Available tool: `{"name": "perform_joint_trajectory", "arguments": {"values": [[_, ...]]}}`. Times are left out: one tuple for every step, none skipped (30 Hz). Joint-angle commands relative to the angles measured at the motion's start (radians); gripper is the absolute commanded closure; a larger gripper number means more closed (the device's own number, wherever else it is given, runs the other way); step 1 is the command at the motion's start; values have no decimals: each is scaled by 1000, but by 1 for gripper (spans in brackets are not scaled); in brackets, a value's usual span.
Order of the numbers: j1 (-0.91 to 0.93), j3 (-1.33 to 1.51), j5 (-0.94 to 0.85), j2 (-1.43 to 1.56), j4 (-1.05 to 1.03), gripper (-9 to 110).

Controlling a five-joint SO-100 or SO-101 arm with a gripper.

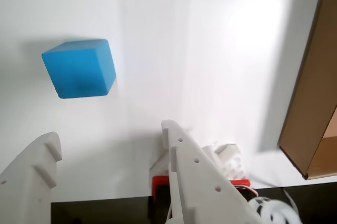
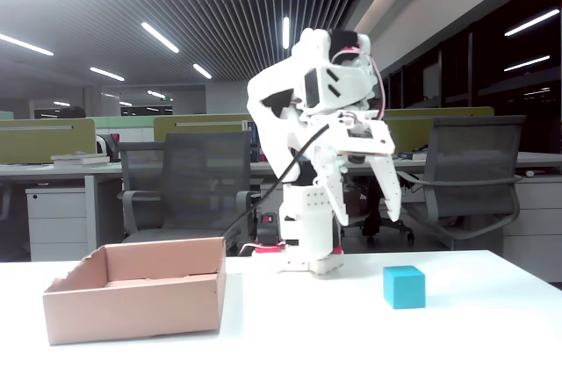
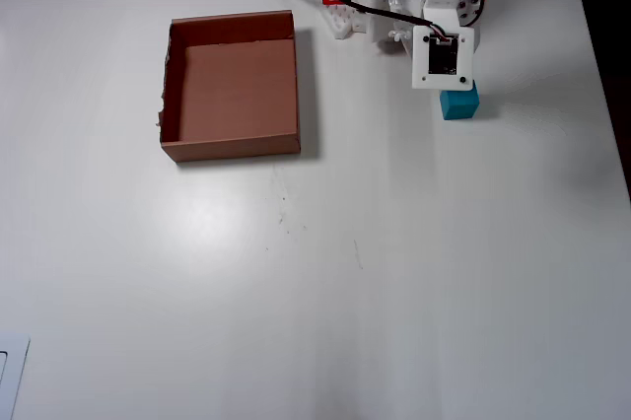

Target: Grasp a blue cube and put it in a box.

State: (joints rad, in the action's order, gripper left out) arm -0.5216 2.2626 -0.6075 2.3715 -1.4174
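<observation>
- gripper hangs above the table, fingers spread wide, holding nothing
- blue cube sits free; box well apart

Blue cube: plain teal-blue, matte, no markings; side faces darker in shadow. Same teal in fixed view and overhead view.
Box: brown cardboard, floor slightly redder than walls; pale tan outer wall in fixed view.
Gripper: white plastic fingers, unpatterned.
Arm: white shell, black cable, red parts at base.
Table: plain white, few faint dark specks near centre.
</observation>
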Motion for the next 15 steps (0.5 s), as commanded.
{"name": "perform_joint_trajectory", "arguments": {"values": [[-48,-58,25,-35,32,76],[-60,-58,38,-51,43,76],[-72,-60,49,-66,52,76],[-83,-61,60,-83,63,76],[-91,-66,74,-98,75,76],[-95,-71,78,-114,86,76],[-98,-75,81,-127,94,76],[-101,-77,86,-141,104,76],[-103,-78,91,-152,115,76],[-103,-78,98,-163,129,76],[-103,-78,104,-173,144,76],[-103,-78,109,-184,158,76],[-104,-77,114,-195,170,76],[-104,-75,117,-202,183,76],[-107,-74,121,-209,193,76]]}}
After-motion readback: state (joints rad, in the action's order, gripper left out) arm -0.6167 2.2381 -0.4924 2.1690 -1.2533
